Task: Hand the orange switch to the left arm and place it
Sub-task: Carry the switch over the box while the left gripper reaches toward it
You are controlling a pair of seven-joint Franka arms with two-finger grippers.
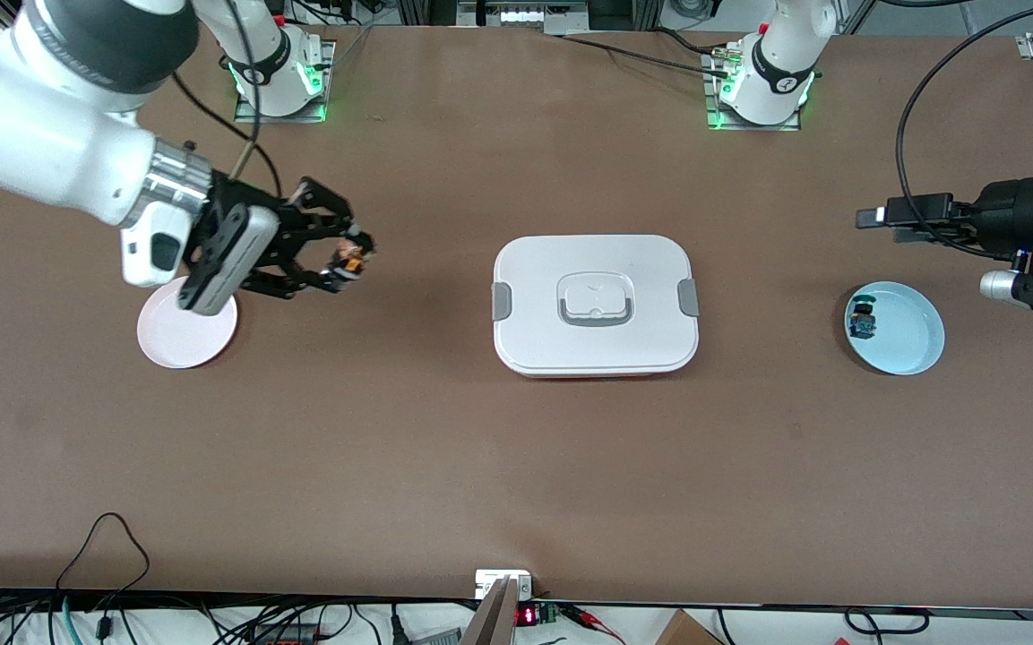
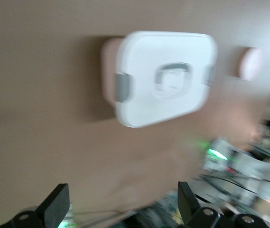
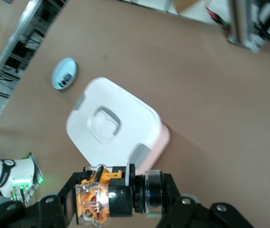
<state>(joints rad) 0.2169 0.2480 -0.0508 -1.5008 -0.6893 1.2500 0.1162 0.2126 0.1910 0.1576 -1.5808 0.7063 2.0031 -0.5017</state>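
My right gripper point(image 1: 348, 260) is shut on the orange switch point(image 1: 353, 262) and holds it in the air over bare table, between the pink plate point(image 1: 189, 340) and the box point(image 1: 595, 305). In the right wrist view the switch point(image 3: 106, 197), black with an orange end, lies clamped across that gripper point(image 3: 116, 202), with the box point(image 3: 111, 123) below it. My left gripper point(image 1: 876, 218) hovers open and empty over the table beside the blue plate point(image 1: 906, 331), at the left arm's end. Its spread fingertips point(image 2: 56, 204) show in the left wrist view, facing the box point(image 2: 165, 76).
The blue plate holds a small blue-and-black component point(image 1: 863, 320). The pink plate lies partly under my right wrist. The box stands mid-table between the two plates. Cables and electronics point(image 1: 516, 614) run along the table's edge nearest the front camera.
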